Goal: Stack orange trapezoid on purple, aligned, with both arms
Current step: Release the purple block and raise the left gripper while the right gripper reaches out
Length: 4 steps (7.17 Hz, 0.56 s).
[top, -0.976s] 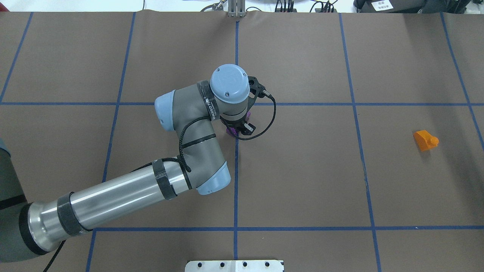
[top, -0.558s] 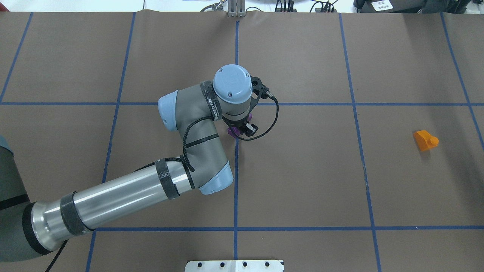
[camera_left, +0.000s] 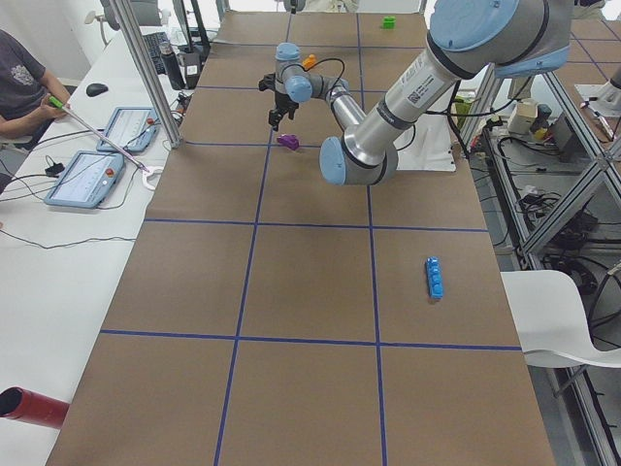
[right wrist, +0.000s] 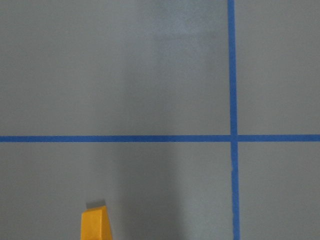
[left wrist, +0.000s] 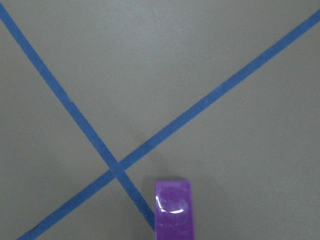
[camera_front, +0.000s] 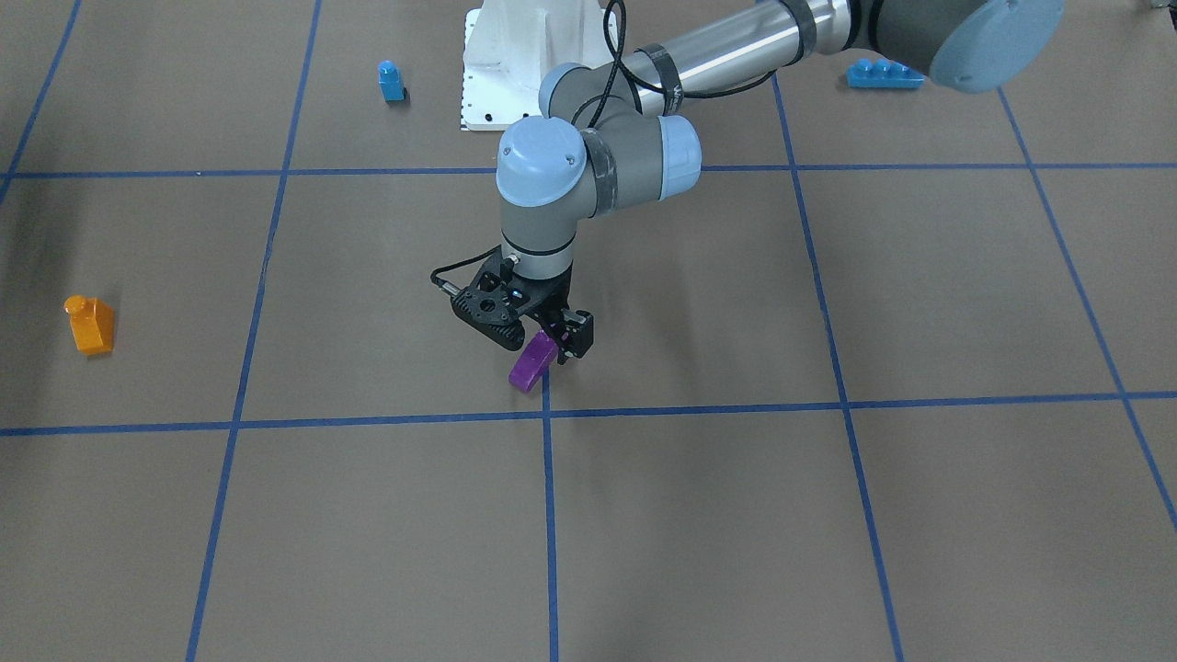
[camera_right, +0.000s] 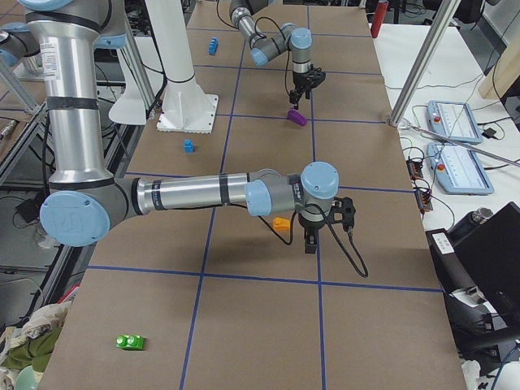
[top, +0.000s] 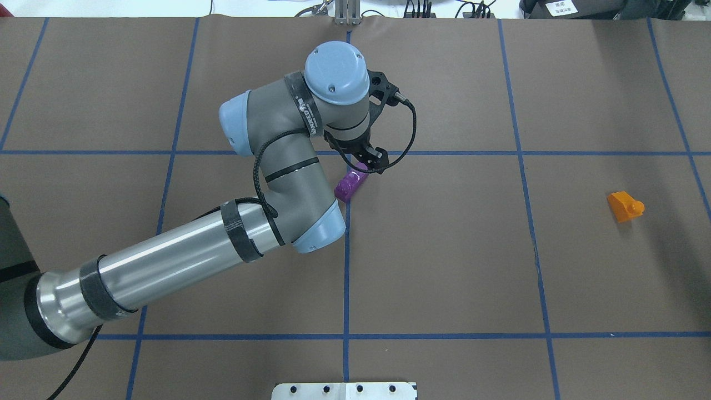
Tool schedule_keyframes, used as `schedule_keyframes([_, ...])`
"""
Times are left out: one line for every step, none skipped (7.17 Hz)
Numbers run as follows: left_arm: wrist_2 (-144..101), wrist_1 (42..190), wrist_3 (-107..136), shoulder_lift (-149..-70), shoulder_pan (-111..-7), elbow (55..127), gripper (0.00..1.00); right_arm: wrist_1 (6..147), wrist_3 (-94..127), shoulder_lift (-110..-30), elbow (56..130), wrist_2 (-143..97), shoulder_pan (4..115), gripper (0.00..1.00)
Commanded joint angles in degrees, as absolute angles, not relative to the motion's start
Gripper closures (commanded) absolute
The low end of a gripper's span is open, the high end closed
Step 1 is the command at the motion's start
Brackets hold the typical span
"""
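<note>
The purple brick (top: 349,185) lies on the brown table by a blue tape crossing; it also shows in the front view (camera_front: 532,363) and at the bottom of the left wrist view (left wrist: 173,210). My left gripper (top: 366,161) hangs just above it, jaws apart and empty, with a gap to the brick in the side views (camera_left: 277,118). The orange trapezoid (top: 625,206) sits far to the right, stud pointing right. My right gripper (camera_right: 309,242) shows only in the exterior right view, near the orange trapezoid (camera_right: 281,223); I cannot tell whether it is open or shut. The orange trapezoid's tip shows in the right wrist view (right wrist: 95,225).
A small blue single-stud brick (camera_front: 391,81) and a long blue brick (camera_front: 885,74) lie near the white pedestal base (camera_front: 519,55). A green brick (camera_right: 130,342) lies at the table's right end. Operators' tablets (camera_left: 85,179) sit on a side table.
My left gripper has risen and drawn away toward the table's far side. The purple brick, before mostly hidden under it, now lies uncovered on the table.
</note>
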State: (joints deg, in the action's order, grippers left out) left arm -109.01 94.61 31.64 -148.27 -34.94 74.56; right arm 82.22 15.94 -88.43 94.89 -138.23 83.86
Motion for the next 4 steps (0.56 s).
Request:
schedule_keyframes([-110.48,84.06,31.55,-148.19,-36.82,83.11,0.00,61.19,32.87,-94.37,95.89,-135.63,76.06,0.00])
schedule_keyframes([-110.57,80.72,31.29,-148.01,-37.52,86.28,0.00,57.34,34.79,-95.53,95.98,-134.83,73.50,0.00])
schedule_keyframes([-110.57,74.51,30.94,-147.14,-38.49,90.75,0.00,57.04,34.80,-95.71,96.24,-134.65,71.48,0.00])
schedule_keyframes([-110.65,71.40,29.81,-144.43,-39.11,95.92,0.00,57.04,34.80,-95.71,96.68,-133.17,68.24,0.00])
